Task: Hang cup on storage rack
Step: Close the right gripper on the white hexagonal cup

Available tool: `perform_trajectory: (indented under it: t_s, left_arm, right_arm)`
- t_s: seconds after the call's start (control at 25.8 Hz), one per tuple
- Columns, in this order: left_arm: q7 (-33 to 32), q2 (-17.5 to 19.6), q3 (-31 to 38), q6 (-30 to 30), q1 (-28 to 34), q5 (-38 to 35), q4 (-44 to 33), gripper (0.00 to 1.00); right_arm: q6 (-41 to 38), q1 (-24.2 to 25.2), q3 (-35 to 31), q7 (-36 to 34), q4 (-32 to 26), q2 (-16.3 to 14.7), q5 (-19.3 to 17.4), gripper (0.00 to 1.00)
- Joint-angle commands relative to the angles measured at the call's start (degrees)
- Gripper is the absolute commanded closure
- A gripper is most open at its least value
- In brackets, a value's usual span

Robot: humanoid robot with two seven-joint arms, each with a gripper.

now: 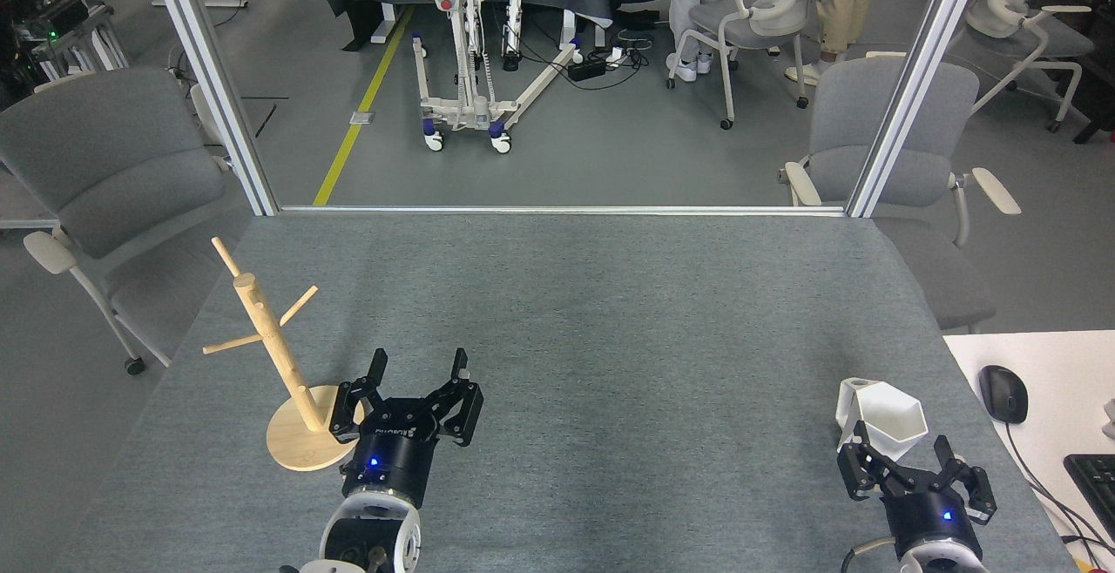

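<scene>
The white faceted cup [881, 413] stands upright near the table's front right corner, its small handle toward the left. My right gripper [902, 447] is open just in front of the cup, its fingertips overlapping the cup's lower body with the jaws spread. The wooden storage rack [277, 357] stands at the front left on its round base, its pegs bare. My left gripper [418, 366] is open beside the rack's base, to its right, holding nothing.
Grey felt covers the table [575, 320]. A white side desk with a mouse [1003, 393] and a keyboard [1096, 477] adjoins at the right. Grey chairs [104, 164] flank the table, and metal frame posts [209, 77] rise at the far corners.
</scene>
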Motion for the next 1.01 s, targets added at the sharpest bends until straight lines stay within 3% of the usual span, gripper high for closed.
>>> perform_trajectory:
  t_s: [0.0,0.97]
  left_arm:
    - [0.0,0.0,0.0,-0.03,-0.05,0.0,0.31,0.01]
    - [0.0,0.0,0.09,0.05,-0.4,0.0,1.01,0.01]
  right_arm:
    - [0.03,-0.2,-0.02,0.02,0.21,-0.14,0.0,0.0]
    - [-0.05,-2.84,2.09,0.02,3.46,0.12,0.18,0.0]
